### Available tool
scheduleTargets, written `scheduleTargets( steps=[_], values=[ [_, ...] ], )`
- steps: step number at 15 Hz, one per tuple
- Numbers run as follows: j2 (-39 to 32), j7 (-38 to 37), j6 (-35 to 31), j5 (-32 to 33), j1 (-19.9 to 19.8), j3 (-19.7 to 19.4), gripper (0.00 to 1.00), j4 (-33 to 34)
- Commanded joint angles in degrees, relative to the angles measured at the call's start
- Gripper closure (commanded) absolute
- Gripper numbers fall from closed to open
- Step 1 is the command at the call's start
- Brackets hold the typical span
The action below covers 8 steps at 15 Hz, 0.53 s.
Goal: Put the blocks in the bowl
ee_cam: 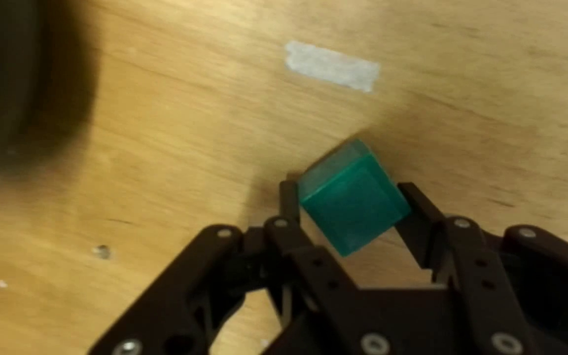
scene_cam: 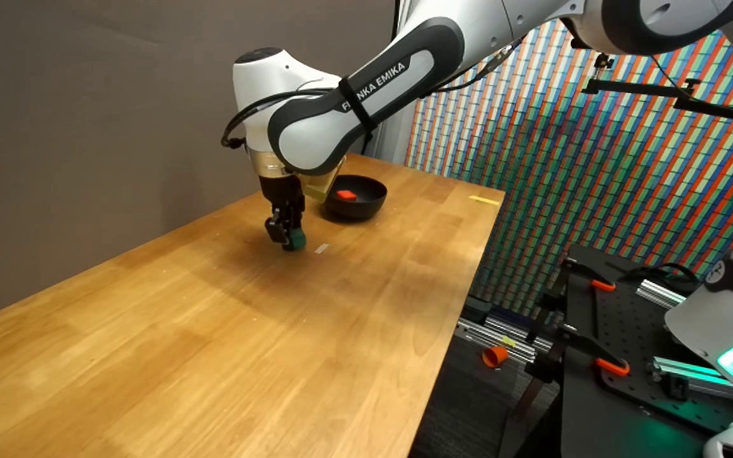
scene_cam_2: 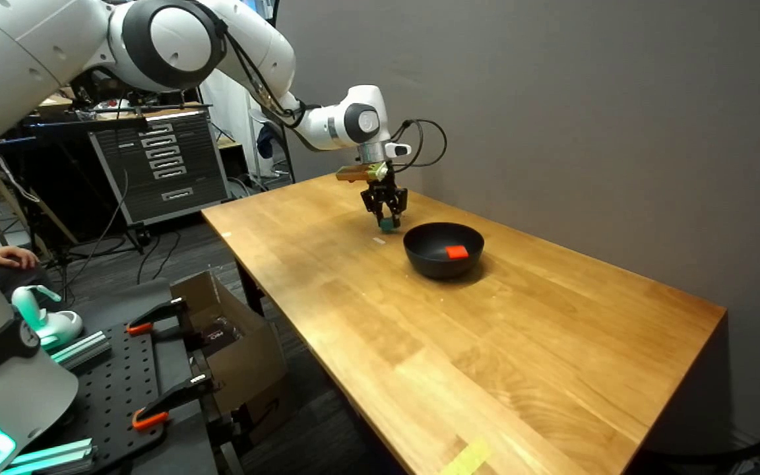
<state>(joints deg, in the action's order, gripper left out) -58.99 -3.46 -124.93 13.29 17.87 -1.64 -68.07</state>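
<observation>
The green block (scene_cam: 298, 239) is between the fingertips of my gripper (scene_cam_2: 388, 220), low over the table beside the bowl. In the wrist view the green block (ee_cam: 355, 204) is turned cornerwise, with a finger against each side corner. My gripper (ee_cam: 349, 193) looks shut on it. Whether the block touches the table is hard to tell. The round black bowl (scene_cam: 373, 202) also shows in an exterior view (scene_cam_2: 423, 260), and its blurred dark side fills the wrist view's left edge (ee_cam: 3, 79). The orange-red block (scene_cam_2: 457, 252) lies inside the bowl, seen in both exterior views.
A small whitish tape strip (ee_cam: 332, 66) is on the wooden table (scene_cam: 233, 356) near the gripper. Yellow tape (scene_cam_2: 469, 457) marks the table near one edge. A grey wall (scene_cam_2: 551, 132) runs along the table's long side, close to the arm.
</observation>
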Motion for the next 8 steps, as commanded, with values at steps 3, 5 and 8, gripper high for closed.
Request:
scheduleTargets(
  steps=[3, 5, 8],
  values=[
    [8.85, -12.17, -1.63, 7.94, 2.33, -8.09, 0.73, -8.47],
    [12.53, -16.45, -1.29, 10.94, 3.16, -10.25, 0.73, -12.17],
    [17.26, -23.08, 0.02, 14.89, 3.68, -12.77, 0.73, -17.27]
  ],
)
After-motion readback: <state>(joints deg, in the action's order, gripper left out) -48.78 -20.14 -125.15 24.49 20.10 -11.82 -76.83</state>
